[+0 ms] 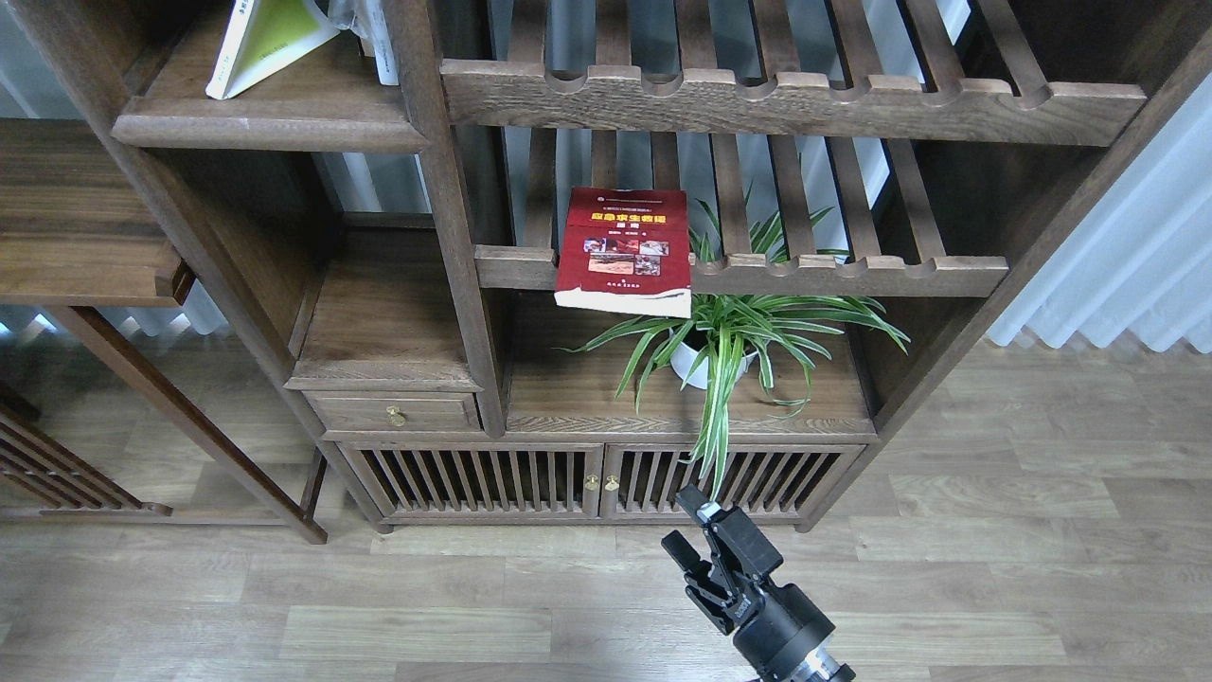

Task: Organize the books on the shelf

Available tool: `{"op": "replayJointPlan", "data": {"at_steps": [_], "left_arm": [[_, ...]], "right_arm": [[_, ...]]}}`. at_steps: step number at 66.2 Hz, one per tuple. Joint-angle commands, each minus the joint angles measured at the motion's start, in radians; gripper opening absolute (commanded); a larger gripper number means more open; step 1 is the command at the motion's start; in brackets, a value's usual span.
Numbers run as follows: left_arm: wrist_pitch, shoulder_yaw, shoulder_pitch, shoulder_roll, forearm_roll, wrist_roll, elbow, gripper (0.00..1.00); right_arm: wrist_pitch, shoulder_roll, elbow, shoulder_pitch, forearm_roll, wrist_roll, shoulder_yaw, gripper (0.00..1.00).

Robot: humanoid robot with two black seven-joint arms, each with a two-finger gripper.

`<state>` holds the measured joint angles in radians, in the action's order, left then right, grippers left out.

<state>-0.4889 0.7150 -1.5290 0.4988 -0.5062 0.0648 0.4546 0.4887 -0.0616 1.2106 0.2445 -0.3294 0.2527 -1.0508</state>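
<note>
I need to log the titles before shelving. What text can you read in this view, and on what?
Red book: yellow title in Chinese characters, too blurred to read; the small lines above and below it are also illegible.
Yellow-green book: dark marks near its top edge, cut off and unreadable.
No other text visible.

Soft, even daylight fills my view, coming through the sheer white curtains behind the tall dark-brown wooden unit and at its right. The curtains are the brightest part, nearly washed out. The unit's inner recesses lie dim, and the grey wood-plank floor carries a mild sheen with no hard shadows. The dark red paperback with yellow title is sharp, though its small print is unreadable. The unit's uprights splay outward toward the upper corners.
</note>
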Motion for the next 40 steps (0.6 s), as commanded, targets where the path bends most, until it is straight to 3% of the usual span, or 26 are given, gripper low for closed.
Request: {"op": "replayJointPlan", "data": {"at_steps": [1,29,32,34,35,40], "left_arm": [[0.000,-0.002,-0.025,-0.048,-0.002,0.033,-0.079,0.04],[0.000,-0.100,-0.123,-0.201,0.011,0.072,-0.361,0.04],[0.000,-0.115,-0.125,-0.221,0.012,0.087,-0.393,0.04],[0.000,-0.123,-0.125,-0.236,0.014,0.110,-0.413,0.04],[0.000,-0.133,-0.123,-0.256,0.014,0.145,-0.439,0.04],[0.000,-0.160,-0.122,-0.273,0.017,0.181,-0.470,0.04]], "right_arm": [[0.000,0.000,0.004,0.005,0.000,-0.001,-0.001,1.00],[0.000,0.003,0.018,0.019,0.000,-0.003,-0.001,1.00],[0.000,0.003,0.018,0.022,0.000,-0.003,-0.001,1.00],[0.000,0.002,0.018,0.024,0.000,-0.003,-0.001,1.00],[0.000,0.002,0.015,0.028,0.000,-0.004,-0.003,1.00],[0.000,0.002,0.018,0.041,-0.002,-0.004,-0.003,1.00]]}}
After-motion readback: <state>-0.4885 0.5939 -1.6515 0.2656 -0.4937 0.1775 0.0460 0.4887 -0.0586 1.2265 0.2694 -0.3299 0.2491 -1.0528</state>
